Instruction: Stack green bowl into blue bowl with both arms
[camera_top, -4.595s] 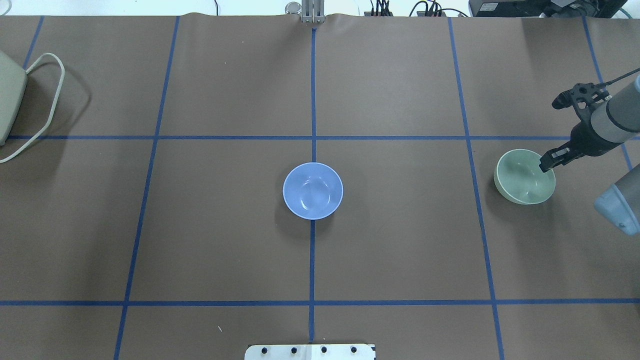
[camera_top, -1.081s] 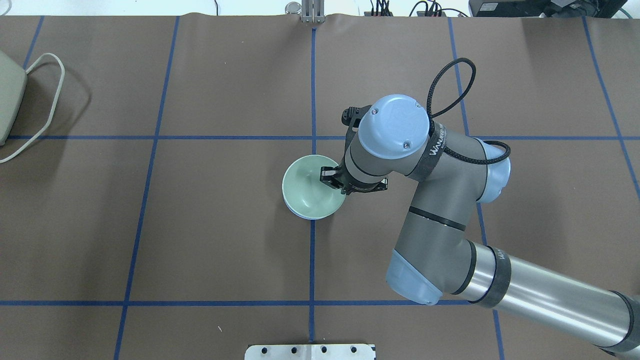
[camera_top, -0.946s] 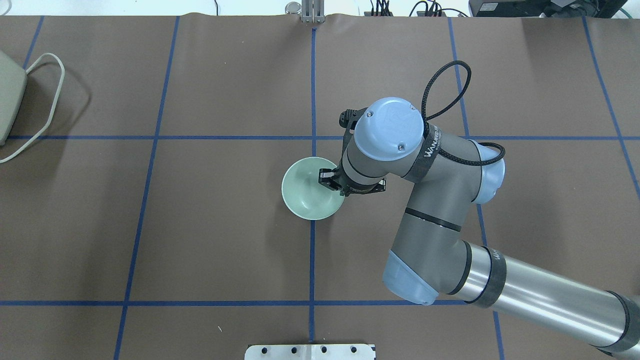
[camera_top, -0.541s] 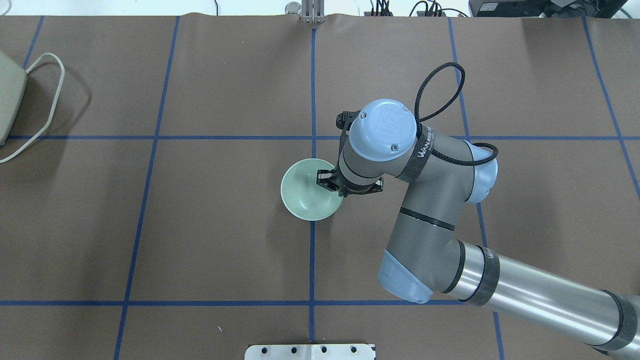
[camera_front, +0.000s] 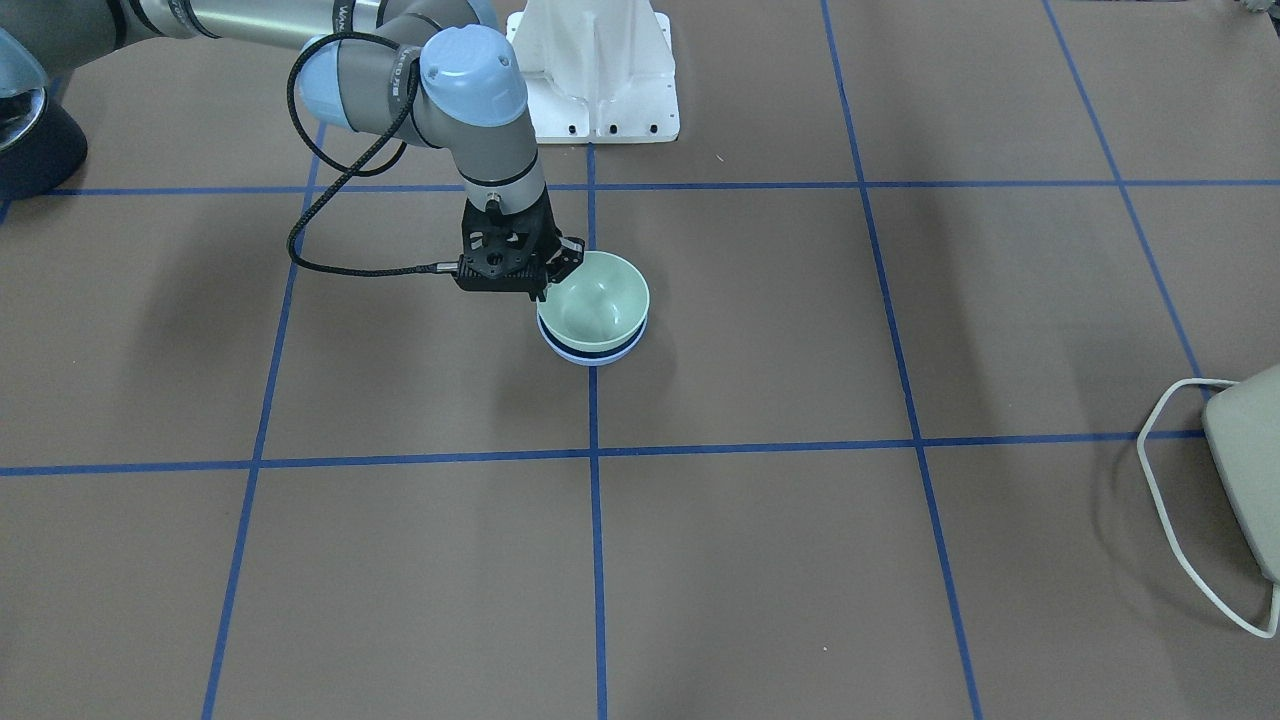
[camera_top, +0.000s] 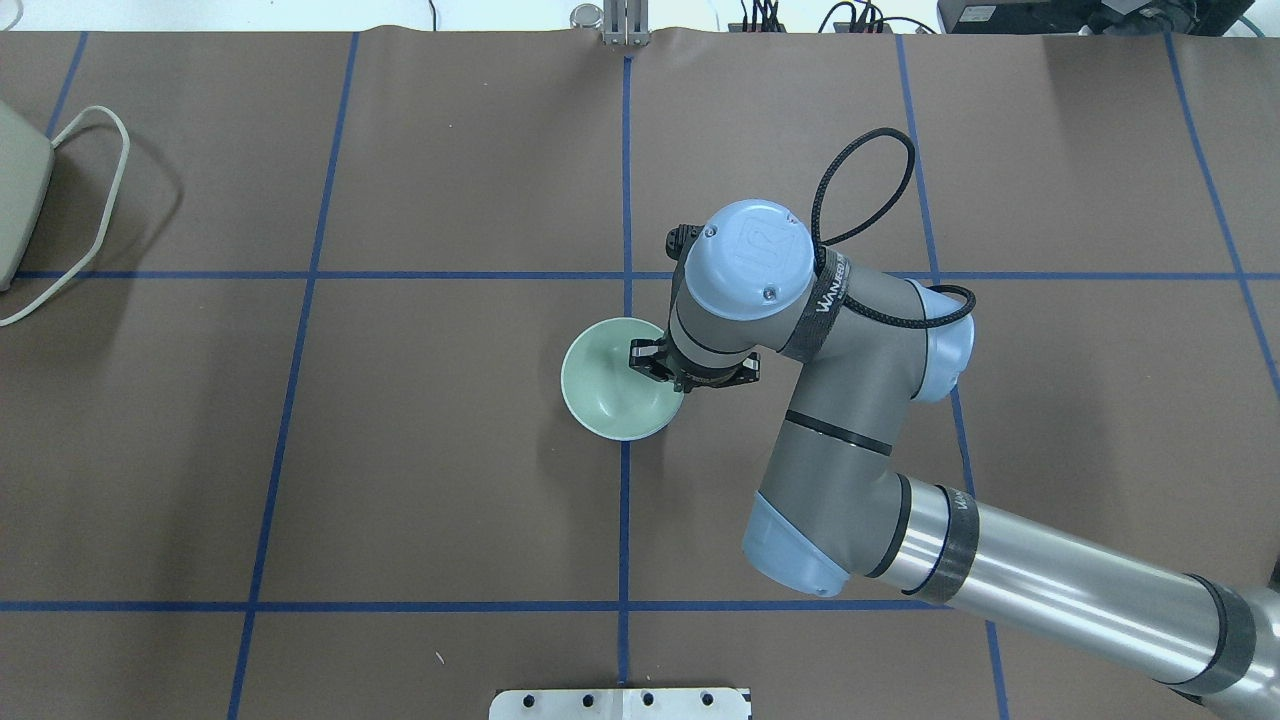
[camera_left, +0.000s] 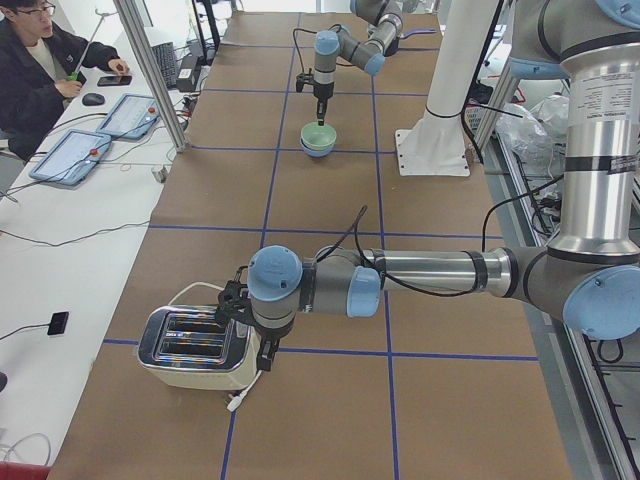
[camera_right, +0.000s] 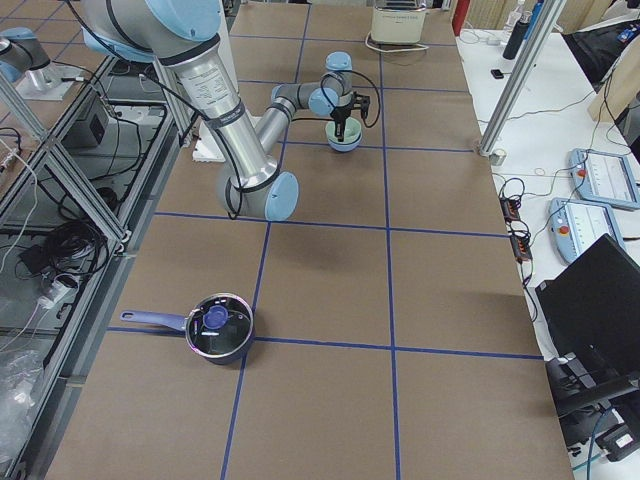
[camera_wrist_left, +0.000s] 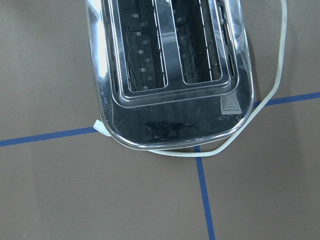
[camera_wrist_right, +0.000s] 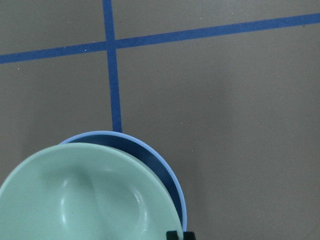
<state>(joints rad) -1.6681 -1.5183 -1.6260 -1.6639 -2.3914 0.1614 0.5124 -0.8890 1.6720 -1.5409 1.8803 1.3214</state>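
The green bowl is held slightly tilted just over the blue bowl at the table's centre crossing. Only the blue bowl's rim shows below it. My right gripper is shut on the green bowl's rim on the right side. In the overhead view the green bowl hides the blue one, with the right gripper at its right rim. The right wrist view shows the green bowl over the blue rim. My left gripper hangs by the toaster; I cannot tell whether it is open.
A chrome toaster with a white cord stands at the table's left end. A dark pot with a blue handle sits at the right end. The white base pedestal stands behind the bowls. An operator sits beside the table.
The right arm carried the green bowl from the table's right side over the blue bowl. In the last second it shifted slightly left, and the blue rim vanished from the overhead view.
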